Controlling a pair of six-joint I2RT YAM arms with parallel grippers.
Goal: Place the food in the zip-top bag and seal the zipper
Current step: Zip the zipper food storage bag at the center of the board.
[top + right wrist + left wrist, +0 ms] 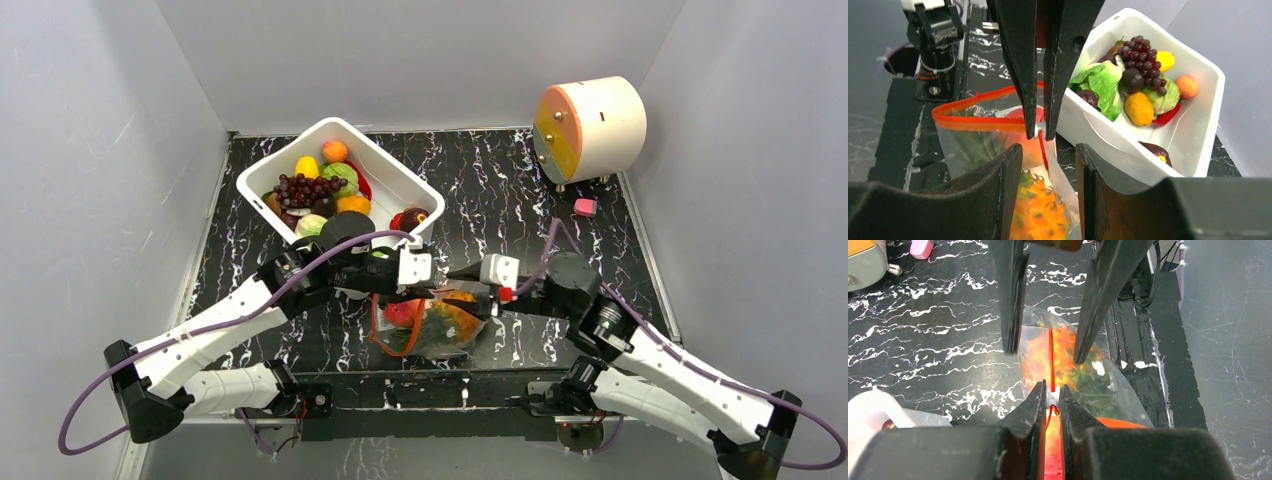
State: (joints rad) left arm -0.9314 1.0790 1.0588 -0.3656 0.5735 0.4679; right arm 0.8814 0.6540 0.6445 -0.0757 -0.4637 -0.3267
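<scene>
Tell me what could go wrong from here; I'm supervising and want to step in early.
1. Only the left fingers pinch the red zipper; the right fingers stand open, so the bag could sag or twist.
2. The bag gapes open beyond the pinch, so the pineapple might spill if the bag tips.

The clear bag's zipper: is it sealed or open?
Mostly open. The zipper has its two red strips bowed apart across the zip-top bag, meeting only from where the left pincer pinches them to the bag's end near the right pincer.
</scene>
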